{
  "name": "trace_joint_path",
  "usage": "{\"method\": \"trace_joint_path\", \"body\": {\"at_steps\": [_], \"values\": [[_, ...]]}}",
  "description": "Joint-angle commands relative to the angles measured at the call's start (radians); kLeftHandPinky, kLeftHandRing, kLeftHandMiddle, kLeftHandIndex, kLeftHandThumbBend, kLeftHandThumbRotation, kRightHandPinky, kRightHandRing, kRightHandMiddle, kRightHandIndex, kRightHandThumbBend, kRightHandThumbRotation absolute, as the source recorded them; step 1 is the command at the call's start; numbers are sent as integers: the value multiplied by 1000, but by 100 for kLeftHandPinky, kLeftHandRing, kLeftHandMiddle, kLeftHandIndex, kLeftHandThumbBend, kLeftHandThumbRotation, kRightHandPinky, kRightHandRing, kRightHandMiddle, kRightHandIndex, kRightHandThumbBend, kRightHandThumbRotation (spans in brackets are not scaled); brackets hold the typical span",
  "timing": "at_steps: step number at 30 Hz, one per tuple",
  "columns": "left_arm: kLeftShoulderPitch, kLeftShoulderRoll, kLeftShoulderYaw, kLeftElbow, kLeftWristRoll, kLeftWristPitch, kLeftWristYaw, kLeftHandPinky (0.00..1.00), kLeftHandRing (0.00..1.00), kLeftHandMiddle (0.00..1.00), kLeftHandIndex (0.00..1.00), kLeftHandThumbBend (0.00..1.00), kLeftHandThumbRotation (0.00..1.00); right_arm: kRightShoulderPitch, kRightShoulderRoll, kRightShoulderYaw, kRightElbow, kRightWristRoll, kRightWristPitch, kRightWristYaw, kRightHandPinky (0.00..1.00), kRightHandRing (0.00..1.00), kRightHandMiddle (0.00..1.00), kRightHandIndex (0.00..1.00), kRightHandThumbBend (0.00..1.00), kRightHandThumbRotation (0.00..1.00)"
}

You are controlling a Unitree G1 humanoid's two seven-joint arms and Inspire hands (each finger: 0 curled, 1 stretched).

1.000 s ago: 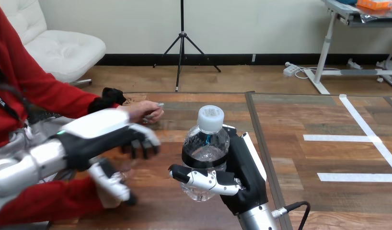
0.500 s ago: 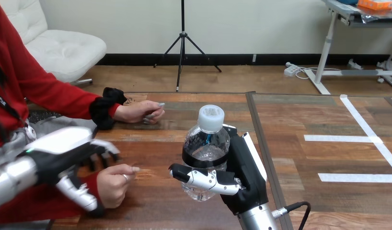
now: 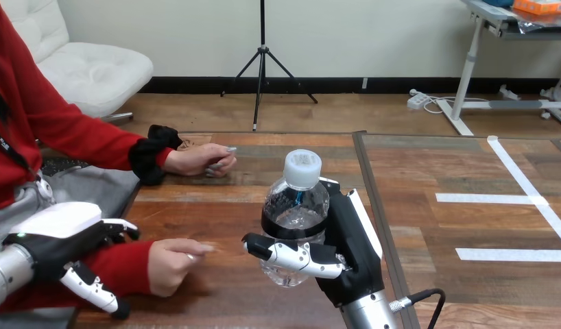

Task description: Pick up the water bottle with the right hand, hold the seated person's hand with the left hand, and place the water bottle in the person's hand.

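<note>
My right hand (image 3: 352, 255) is shut on a clear water bottle (image 3: 295, 209) with a white cap and a black band, held upright above the table's middle. My left hand (image 3: 55, 236) lies over the person's red-sleeved forearm (image 3: 123, 264) at the lower left. Its thumb is on the sleeve's near side and its curled fingers on the far side. The person's hand (image 3: 169, 264) at the end of that forearm rests on the table as a loose fist, just left of the bottle. The person's other hand (image 3: 199, 159) rests farther back on the table.
A dark seam (image 3: 375, 205) runs front to back across the wooden table, right of my right hand. White tape strips (image 3: 531, 195) mark the table's right part. The table's left edge (image 3: 135, 199) lies beside the person.
My left hand has moved left and down, from above the table onto the person's forearm. The person's near hand now shows by the bottle. My right hand and the bottle have stayed put.
</note>
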Motion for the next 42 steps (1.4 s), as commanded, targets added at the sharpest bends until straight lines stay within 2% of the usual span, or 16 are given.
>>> {"method": "trace_joint_path", "body": {"at_steps": [1,9,22,36,42], "values": [[-189,1,-50,83,54,17,89,71,73,79,85,100,40,-143,244,8,-86,3,-35,-22,19,24,28,29,72,0],[-213,-13,-82,136,79,21,131,72,74,79,86,100,39,-137,242,10,-93,-1,-34,-27,19,24,27,29,71,0],[-243,-44,-138,195,114,68,177,74,78,83,87,100,42,-126,235,13,-112,-16,-26,-45,20,24,27,28,71,0],[-251,-76,-159,214,112,96,181,74,77,83,86,100,36,-123,232,12,-120,-15,-26,-56,20,24,27,28,70,0],[-250,-95,-167,212,111,119,202,74,77,82,84,100,33,-123,231,11,-126,-10,-20,-58,20,24,27,28,70,0]]}}
